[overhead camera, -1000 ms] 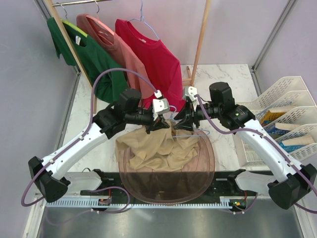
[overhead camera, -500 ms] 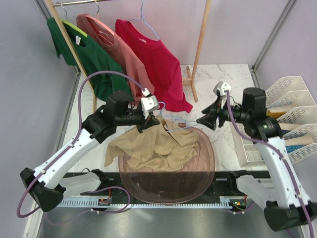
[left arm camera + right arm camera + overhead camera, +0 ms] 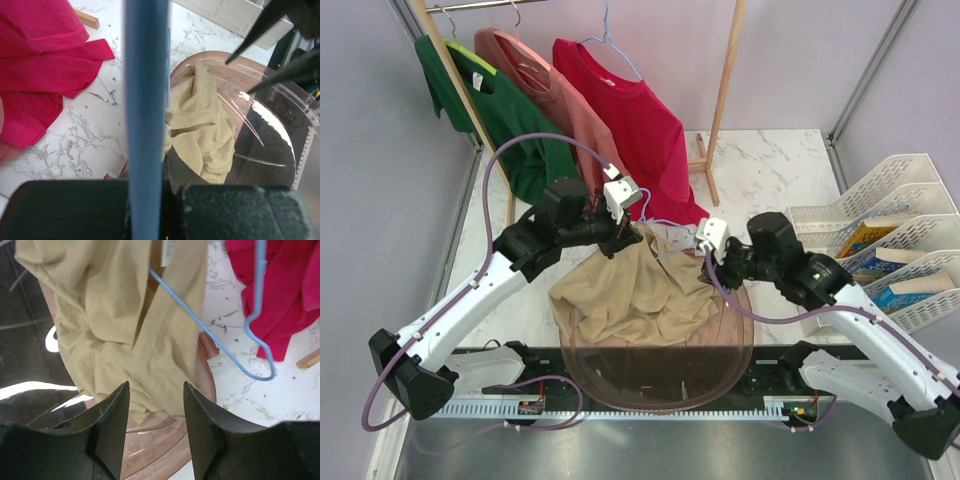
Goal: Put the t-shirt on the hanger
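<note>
Left gripper (image 3: 628, 232): clamped tight on the hanger (image 3: 146, 100) — the blue wire fills the gap between its fingers.
Right gripper (image 3: 155, 386): fingers apart with nothing between them, just at the right edge of the t-shirt (image 3: 630, 295).
T-shirt: tan and crumpled, draped over the far rim of the brown see-through tub (image 3: 660, 375), collar end up by the left gripper.
Hanger: off the marble table (image 3: 770, 170) — its wire crosses the collar.
</note>
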